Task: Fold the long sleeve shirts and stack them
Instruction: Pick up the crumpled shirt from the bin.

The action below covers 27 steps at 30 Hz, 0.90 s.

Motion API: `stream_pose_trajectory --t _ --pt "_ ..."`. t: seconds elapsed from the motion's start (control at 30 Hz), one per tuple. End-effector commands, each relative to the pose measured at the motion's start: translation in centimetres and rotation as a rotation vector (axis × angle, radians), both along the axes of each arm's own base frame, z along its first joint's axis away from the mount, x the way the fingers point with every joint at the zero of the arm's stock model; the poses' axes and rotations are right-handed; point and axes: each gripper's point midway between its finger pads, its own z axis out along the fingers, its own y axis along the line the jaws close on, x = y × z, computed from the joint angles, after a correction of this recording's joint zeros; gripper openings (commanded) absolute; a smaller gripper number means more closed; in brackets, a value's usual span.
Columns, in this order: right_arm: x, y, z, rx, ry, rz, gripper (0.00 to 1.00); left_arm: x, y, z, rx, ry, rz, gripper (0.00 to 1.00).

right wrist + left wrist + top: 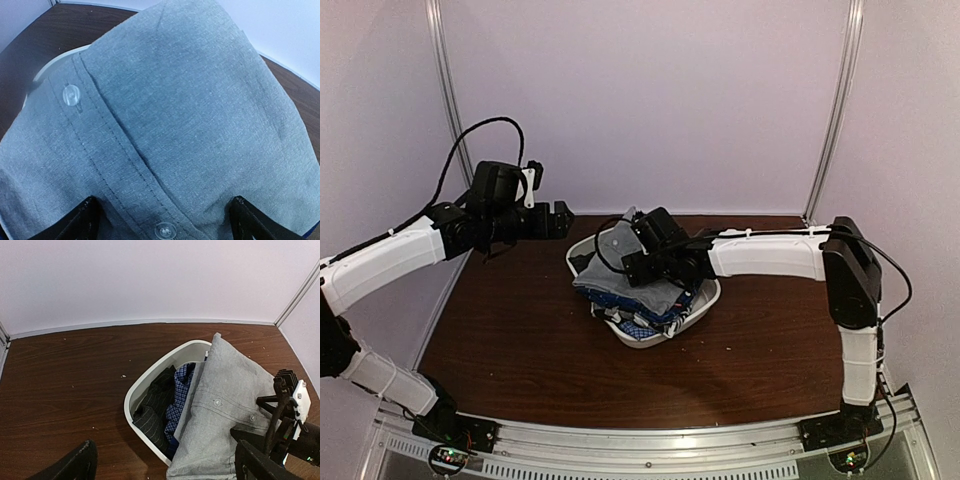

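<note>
Grey long sleeve shirt (225, 405) piled atop a white oval basket (148, 381) on the desk (75, 370), blue plaid shirt (181, 392) and dark striped cloth (152, 410) packed inside beneath it, right gripper (162, 222) spread over the grey cloth, left gripper (563, 220) spread, held apart

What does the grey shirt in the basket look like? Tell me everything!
The grey shirt is plain woven cloth with a stitched front strip and small pale buttons. It lies folded on top of the blue plaid shirts in the white basket, spilling over its rim. The right gripper, open, is just above it; I cannot tell if it touches.
</note>
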Motion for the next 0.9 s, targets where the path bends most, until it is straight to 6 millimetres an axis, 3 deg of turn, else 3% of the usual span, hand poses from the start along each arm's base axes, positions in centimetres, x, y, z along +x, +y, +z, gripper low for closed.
stream_pose_trajectory --t 0.0,0.07,0.1,0.17,0.33,0.47,0.6,0.87 --pt "0.2 0.5 0.3 -0.013 -0.005 0.001 0.83 0.1 0.0 0.3 -0.03 -0.003 0.002 0.97" --pt "0.3 0.4 0.4 -0.016 -0.009 -0.005 0.67 0.1 -0.1 0.5 -0.034 -0.004 -0.001 0.98" --pt "0.4 0.3 0.6 -0.017 -0.011 -0.01 0.52 0.1 -0.2 0.6 -0.035 -0.006 -0.003 0.98" --pt "0.5 0.1 1.0 -0.021 -0.018 -0.017 0.32 0.2 -0.3 0.8 -0.042 -0.008 -0.004 0.98" --pt "1.1 -0.6 4.0 0.01 -0.058 -0.043 0.01 0.1 -1.0 1.3 -0.067 -0.015 -0.034 0.98" --pt "1.7 -1.7 7.8 0.063 -0.106 -0.075 0.0 -0.1 -1.8 1.7 -0.098 -0.022 -0.08 0.98" --pt "1.8 -3.6 12.9 0.103 -0.185 -0.126 0.0 -0.6 -2.9 2.6 -0.13 -0.041 -0.143 0.98" --pt "1.3 -11.2 24.2 0.161 -0.405 -0.308 0.0 -1.7 -6.2 4.1 -0.164 -0.072 -0.282 0.98"
